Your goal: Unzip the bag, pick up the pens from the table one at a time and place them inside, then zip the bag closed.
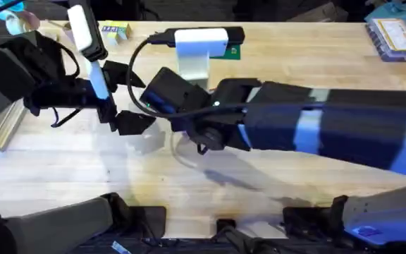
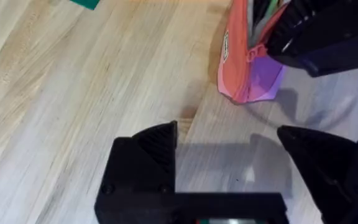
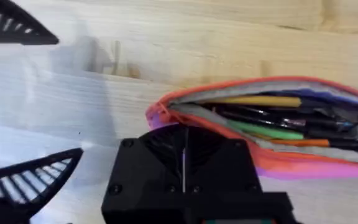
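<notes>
The pink bag [image 3: 278, 158] lies on the table [image 1: 294, 176] with its zipper open and grey lining [image 2: 263, 78] showing. Several pens lie inside it, among them a yellow one [image 3: 260, 101], a green one [image 3: 272, 130] and an orange one [image 3: 309, 142]. My right gripper [image 3: 185, 134] is shut at the bag's near end, on the zipper; it reaches across the middle [image 1: 150, 106] and hides the bag from overhead. My left gripper [image 2: 238, 146] stands open and empty just short of that same end [image 1: 125, 97].
A white block [image 1: 199, 46] with a black cable and a green board [image 1: 232, 51] stand behind the grippers. A small yellow box [image 1: 115, 29] is at the back left, a clear case [image 1: 397, 35] at the back right, a metal strip [image 1: 2, 130] at the left edge.
</notes>
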Robot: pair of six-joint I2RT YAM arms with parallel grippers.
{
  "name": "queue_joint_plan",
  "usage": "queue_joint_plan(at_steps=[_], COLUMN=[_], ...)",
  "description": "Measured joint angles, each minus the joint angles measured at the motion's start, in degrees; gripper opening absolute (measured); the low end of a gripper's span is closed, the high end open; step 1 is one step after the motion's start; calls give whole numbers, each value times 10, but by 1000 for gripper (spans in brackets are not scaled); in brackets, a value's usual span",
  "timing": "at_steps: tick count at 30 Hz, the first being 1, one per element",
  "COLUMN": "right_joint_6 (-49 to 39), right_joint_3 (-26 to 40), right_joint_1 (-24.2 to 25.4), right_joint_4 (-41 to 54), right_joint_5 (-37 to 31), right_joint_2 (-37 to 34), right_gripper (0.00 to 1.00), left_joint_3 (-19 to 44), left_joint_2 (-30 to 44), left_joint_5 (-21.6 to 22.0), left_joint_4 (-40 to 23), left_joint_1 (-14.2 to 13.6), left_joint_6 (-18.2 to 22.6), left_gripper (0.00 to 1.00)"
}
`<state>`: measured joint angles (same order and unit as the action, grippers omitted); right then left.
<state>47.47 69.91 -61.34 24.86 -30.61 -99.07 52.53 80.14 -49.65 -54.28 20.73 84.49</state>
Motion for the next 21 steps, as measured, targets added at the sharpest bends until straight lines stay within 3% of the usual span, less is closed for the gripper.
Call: queue_joint_plan(at_steps=[10, 21], right_joint_6=[-20, -23], right_joint_3=[0, 0], right_joint_1=[0, -1], right_joint_4=[9, 23], right_joint_5=[0, 20], right_joint_2=[88, 112], right_gripper=[30, 30], left_joint_3=[0, 0], left_joint_2=[0, 0], left_joint_5=[0, 0], left_joint_4=[0, 0], left_joint_1=[0, 0], left_joint_6=[0, 0], left_gripper=[994, 994])
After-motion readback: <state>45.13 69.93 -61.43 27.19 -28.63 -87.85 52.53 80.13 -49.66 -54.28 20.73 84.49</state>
